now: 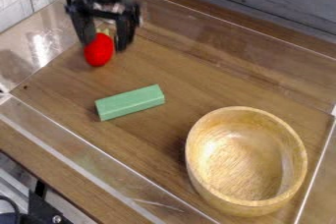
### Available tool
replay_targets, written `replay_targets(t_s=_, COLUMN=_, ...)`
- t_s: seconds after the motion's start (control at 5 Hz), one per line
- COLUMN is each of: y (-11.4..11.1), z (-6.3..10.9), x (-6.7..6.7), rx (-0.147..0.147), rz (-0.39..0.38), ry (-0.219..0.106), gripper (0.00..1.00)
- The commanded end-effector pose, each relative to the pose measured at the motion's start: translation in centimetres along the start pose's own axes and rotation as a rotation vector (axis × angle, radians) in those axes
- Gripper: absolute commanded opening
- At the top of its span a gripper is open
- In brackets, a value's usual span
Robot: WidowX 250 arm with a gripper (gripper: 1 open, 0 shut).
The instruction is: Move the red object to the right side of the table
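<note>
The red object (97,53) is a small glossy rounded toy lying on the brown wood-grain table (223,71) at the back left. My black gripper (104,37) points straight down just above it, its fingers spread open to either side of the toy's top. Nothing is held between them. The upper part of the red object shows between the gripper's fingers, but I cannot tell whether the fingers touch it.
A green rectangular block (130,101) lies in the middle left of the table. A large wooden bowl (197,140) stands at the front right. Low clear acrylic walls (79,159) border the tabletop.
</note>
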State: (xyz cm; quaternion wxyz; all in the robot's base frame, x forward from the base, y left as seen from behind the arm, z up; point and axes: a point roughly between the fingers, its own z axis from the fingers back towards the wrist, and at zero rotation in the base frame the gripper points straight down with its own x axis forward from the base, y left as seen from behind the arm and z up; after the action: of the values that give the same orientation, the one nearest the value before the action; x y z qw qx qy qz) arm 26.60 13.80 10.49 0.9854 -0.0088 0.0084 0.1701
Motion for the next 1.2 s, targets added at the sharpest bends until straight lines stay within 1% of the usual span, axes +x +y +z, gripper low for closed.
replay_targets(t_s=0.0, y=2.4, z=-0.4, x=2.7, rx=-0.008, rz=-0.010, ry=-0.067, gripper=1.00)
replay_targets(t_s=0.2, y=3.8, z=-2.4, x=4.1, rx=-0.008, rz=-0.054, ry=-0.058, gripper=1.00)
replay_targets(t_s=0.4, y=4.7, z=-2.3, x=4.9, rx=-0.008, rz=-0.037, ry=-0.053, gripper=1.00)
replay_targets(t_s=0.6, y=5.0, z=-2.5, x=5.7, rx=-0.005, rz=-0.020, ry=-0.041, gripper=1.00)
replay_targets(t_s=0.8, y=4.5, z=-2.1, x=6.3, rx=-0.002, rz=0.025, ry=-0.030, gripper=1.00)
replay_targets(t_s=1.0, y=3.7, z=-1.7, x=6.8, rx=0.000, rz=0.045, ry=-0.015, gripper=1.00)
